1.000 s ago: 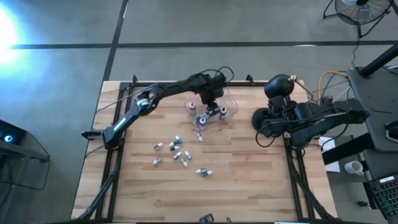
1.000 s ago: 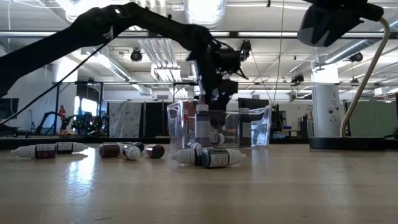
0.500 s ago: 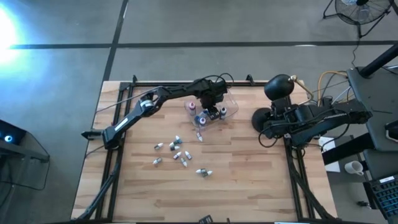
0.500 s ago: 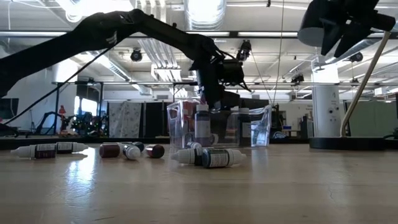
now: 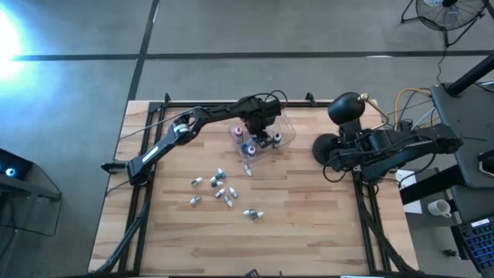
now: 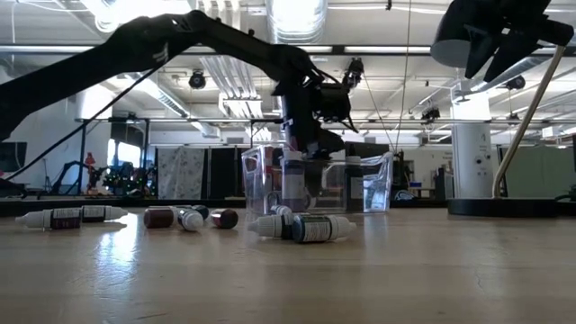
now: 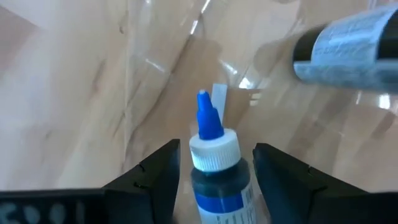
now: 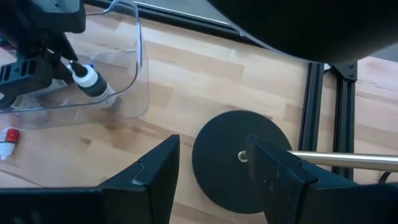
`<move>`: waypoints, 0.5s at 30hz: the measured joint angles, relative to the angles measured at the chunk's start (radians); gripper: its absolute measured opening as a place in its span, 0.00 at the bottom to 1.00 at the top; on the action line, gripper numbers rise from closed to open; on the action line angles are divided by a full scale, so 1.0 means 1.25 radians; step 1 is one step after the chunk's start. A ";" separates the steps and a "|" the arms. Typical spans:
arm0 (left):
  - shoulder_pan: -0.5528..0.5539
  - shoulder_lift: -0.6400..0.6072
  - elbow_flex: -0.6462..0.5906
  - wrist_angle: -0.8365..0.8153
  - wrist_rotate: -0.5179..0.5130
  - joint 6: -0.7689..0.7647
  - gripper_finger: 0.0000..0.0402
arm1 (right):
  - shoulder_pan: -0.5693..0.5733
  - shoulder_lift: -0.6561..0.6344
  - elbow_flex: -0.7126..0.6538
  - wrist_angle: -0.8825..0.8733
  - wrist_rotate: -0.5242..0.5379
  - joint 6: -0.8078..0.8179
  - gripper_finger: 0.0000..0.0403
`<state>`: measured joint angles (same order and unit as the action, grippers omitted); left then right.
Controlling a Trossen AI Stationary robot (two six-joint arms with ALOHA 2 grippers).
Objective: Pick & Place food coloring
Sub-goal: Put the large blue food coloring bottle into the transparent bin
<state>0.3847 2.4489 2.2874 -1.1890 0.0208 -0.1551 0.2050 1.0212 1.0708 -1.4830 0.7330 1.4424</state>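
Observation:
Food coloring bottles [image 5: 220, 185] lie scattered on the wooden table, several more in the clear tub [image 5: 270, 137] at the far middle. My left gripper [image 5: 258, 123] points down into the tub [image 6: 315, 184], part open around a bottle with a blue tip [image 7: 208, 121]. Another dark bottle with a silvery label [image 7: 348, 53] lies in the tub. In the low view, bottles [image 6: 301, 228] lie on their sides in front of the tub. My right gripper [image 8: 211, 180] hangs open at the table's right edge, nothing between its fingers. The bottle's dark body [image 7: 214, 193], just behind its white collar, is between the two open fingers, not yet gripped. The fingers come from above and lie along the bottle. The bottle rests inside the tub's walls [image 8: 87, 79]; whether the tip touches the floor I cannot tell.
A black round lamp base [image 8: 242, 155] stands under my right gripper, its pole running off to the right. Black frame rails [image 8: 323, 99] edge the table. Bare wood lies near the front edge [image 5: 255, 247]. A red-capped bottle [image 8: 7, 142] lies just outside the tub.
My left gripper has sunk a little into the tub toward the blue-tipped bottle and has rolled somewhat about its own pointing line. Its opening is unchanged.

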 joint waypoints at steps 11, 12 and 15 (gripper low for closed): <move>-0.001 0.005 -0.016 0.008 0.003 -0.007 0.42 | 0.000 0.002 0.000 0.000 0.001 0.005 0.44; -0.001 0.005 -0.016 0.009 0.000 -0.008 0.41 | 0.000 0.002 0.000 0.000 0.001 0.005 0.44; -0.002 0.005 -0.019 0.013 -0.010 -0.009 0.33 | 0.000 0.002 0.000 0.000 0.001 0.005 0.44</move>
<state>0.3820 2.4557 2.2635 -1.1721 0.0085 -0.1658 0.2050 1.0237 1.0706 -1.4826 0.7342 1.4487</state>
